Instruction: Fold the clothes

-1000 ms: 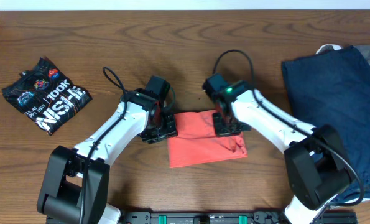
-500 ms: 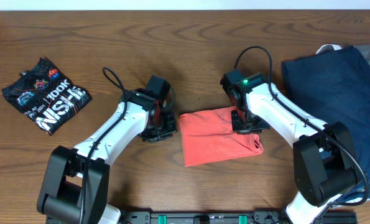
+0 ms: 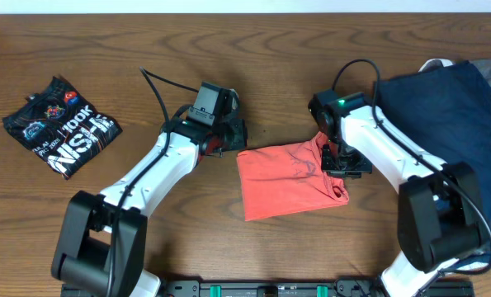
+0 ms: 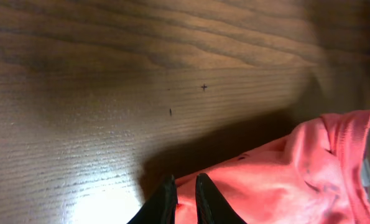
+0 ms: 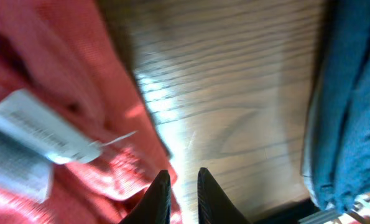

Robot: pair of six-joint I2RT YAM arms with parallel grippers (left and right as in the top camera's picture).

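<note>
Left gripper (image 4: 183,199) hovers above coral T-shirt (image 3: 282,177) corner; right gripper (image 5: 180,196) hovers above edge beside white label (image 5: 23,134). I hold both grippers raised, probably for next fold.

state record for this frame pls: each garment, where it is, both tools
red tee: rough folded rectangle, mid-table, right edge bunched up
black tee: folded, far left, clear of both arms
navy garment: spread loose at the right end, partly under the right arm
left tool: nearly shut, empty, above red tee's upper-left corner
right tool: nearly shut, empty, above red tee's right edge
table: brown wood
</note>
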